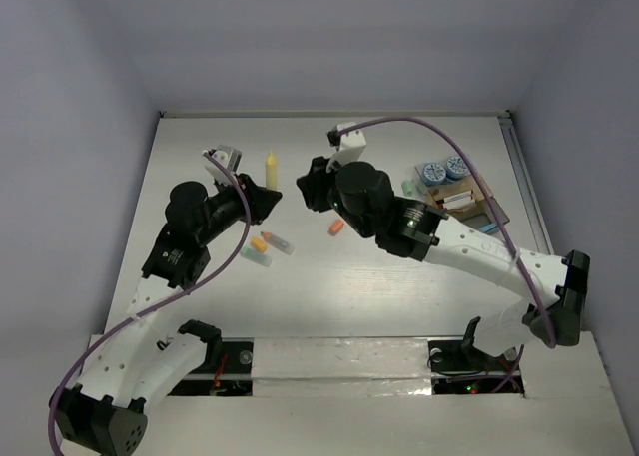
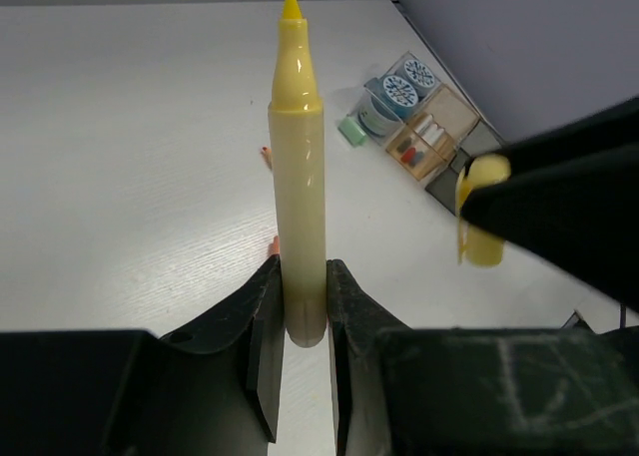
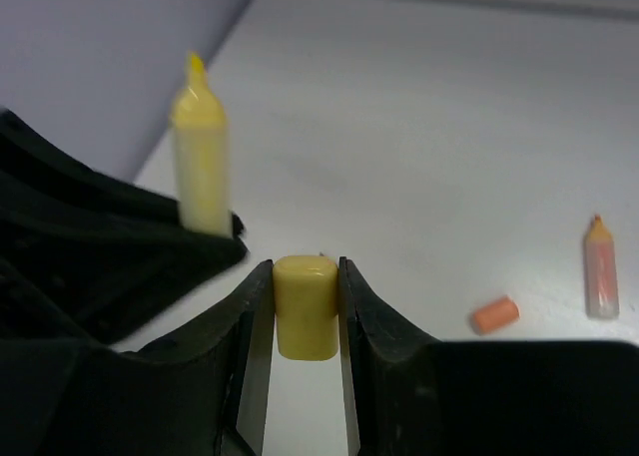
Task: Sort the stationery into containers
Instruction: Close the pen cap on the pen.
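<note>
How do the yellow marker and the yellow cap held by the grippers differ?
The yellow marker is long with a pointed tip; the yellow cap is short and blunt. The left gripper clamps the marker's base, the right gripper the cap's sides. Both are yellow.

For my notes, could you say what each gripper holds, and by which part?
The left gripper pinches the yellow marker at its tail end; the right gripper pinches the yellow cap across its sides.
</note>
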Robot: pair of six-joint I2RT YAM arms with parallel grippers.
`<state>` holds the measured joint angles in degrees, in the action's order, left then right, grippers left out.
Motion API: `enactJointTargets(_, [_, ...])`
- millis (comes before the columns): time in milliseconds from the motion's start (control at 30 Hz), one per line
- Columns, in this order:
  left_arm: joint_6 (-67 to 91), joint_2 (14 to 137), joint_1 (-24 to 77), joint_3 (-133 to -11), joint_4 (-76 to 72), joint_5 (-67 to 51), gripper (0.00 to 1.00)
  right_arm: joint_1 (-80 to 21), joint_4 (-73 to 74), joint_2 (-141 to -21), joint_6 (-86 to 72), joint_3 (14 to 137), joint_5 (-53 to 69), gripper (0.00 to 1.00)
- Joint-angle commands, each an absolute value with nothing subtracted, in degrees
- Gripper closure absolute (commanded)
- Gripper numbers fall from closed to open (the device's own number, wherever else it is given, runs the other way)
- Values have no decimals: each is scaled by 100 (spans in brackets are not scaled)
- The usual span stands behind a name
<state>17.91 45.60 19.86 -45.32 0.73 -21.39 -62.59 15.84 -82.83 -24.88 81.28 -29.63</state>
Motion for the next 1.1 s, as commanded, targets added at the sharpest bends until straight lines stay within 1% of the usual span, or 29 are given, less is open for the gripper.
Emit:
enactJointTargets(0, [1793,4597,2013,-4491,-351,-2540,100,-6162,212,-8349,-1821,8638,-3296,100])
enactJointTargets(67, [1793,4597,2065,-4491,-369,-2575,100,-6092,-208,-8507,-1706,8841,-3270,100])
enactJointTargets(233, [1775,4597,2118,-4482,-395,-2689,100,-5968,-509,-8894,-1609,9500,-3076,100])
enactJointTargets(400, [1767,4605,2171,-4491,-404,-2777,100,-5916,-913,-9193,-1354,9737,-3234,100])
enactJointTargets(600, [1767,4579,2171,-4500,-404,-2777,100,-5915,-879,-9589,-1362,10098,-3033,100])
enactJointTargets(1067, [1749,4491,2171,-4517,-334,-2426,100,-5915,-721,-9571,-1635,9774,-2944,100])
